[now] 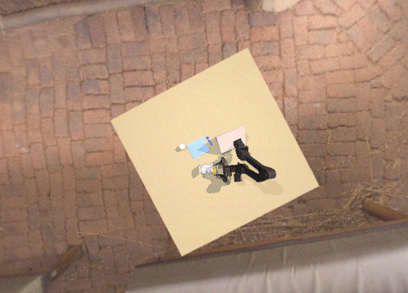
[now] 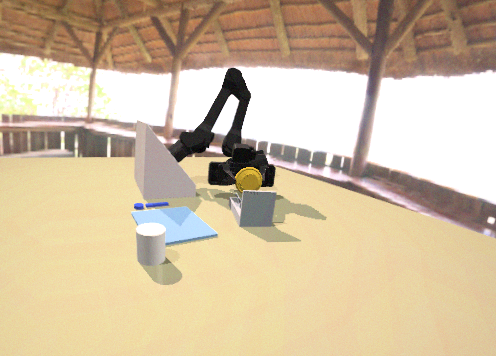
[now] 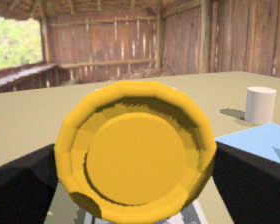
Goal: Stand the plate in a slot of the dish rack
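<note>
A yellow plate [image 3: 136,157] [image 2: 249,180] [image 1: 216,168] stands upright on edge between my gripper's fingers. My gripper [image 3: 135,152] [image 2: 248,176] [image 1: 219,170] is shut on the plate's rim on both sides. It holds the plate just above the back end of the grey dish rack [image 2: 255,210] [image 1: 204,170]. In the wrist view the plate fills the middle, and a pale bit of the rack [image 3: 191,218] shows under its lower edge. I cannot tell whether the plate's lower edge is between the rails.
A white cylinder [image 2: 150,243] [image 1: 182,146] [image 3: 260,104] stands left of the rack, next to a flat light-blue mat [image 2: 175,225] [image 1: 197,147] [image 3: 256,141]. A blue pen [image 2: 156,204] lies behind the mat. A tall white wedge [image 2: 157,171] [image 1: 231,138] stands by the arm's base.
</note>
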You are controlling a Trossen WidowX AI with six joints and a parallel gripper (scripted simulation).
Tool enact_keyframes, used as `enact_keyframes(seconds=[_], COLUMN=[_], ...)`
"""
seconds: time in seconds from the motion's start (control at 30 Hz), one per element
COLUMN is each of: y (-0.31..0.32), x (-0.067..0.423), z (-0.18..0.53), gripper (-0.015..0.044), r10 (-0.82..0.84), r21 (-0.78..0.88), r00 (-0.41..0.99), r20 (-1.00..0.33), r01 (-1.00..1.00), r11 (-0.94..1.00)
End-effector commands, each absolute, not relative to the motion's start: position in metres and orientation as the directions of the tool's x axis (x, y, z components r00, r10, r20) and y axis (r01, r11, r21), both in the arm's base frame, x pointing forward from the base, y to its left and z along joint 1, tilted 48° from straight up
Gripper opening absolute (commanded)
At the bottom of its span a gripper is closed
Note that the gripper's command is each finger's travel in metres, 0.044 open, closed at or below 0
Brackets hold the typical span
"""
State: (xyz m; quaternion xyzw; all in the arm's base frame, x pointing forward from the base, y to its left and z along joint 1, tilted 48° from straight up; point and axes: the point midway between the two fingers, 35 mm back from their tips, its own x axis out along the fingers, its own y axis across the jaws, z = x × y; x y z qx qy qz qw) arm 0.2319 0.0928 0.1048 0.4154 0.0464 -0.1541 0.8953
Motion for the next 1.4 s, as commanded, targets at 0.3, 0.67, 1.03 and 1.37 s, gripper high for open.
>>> enact_keyframes(seconds=[0.3,0.67,1.03,1.37], y=[0.088,0.097,0.097,0.097], x=[0.243,0.242,0.243,0.243], z=[0.097,0.086,0.087,0.087], gripper=[0.0000,0.0000,0.0105,0.0368], r10=[-0.238,-0.234,-0.237,-0.237], r21=[0.729,0.725,0.730,0.730], r00=[0.948,0.948,0.948,0.948], r20=[-0.211,-0.216,-0.213,-0.213], r01=[0.315,0.316,0.315,0.315], r11=[0.608,0.612,0.606,0.606])
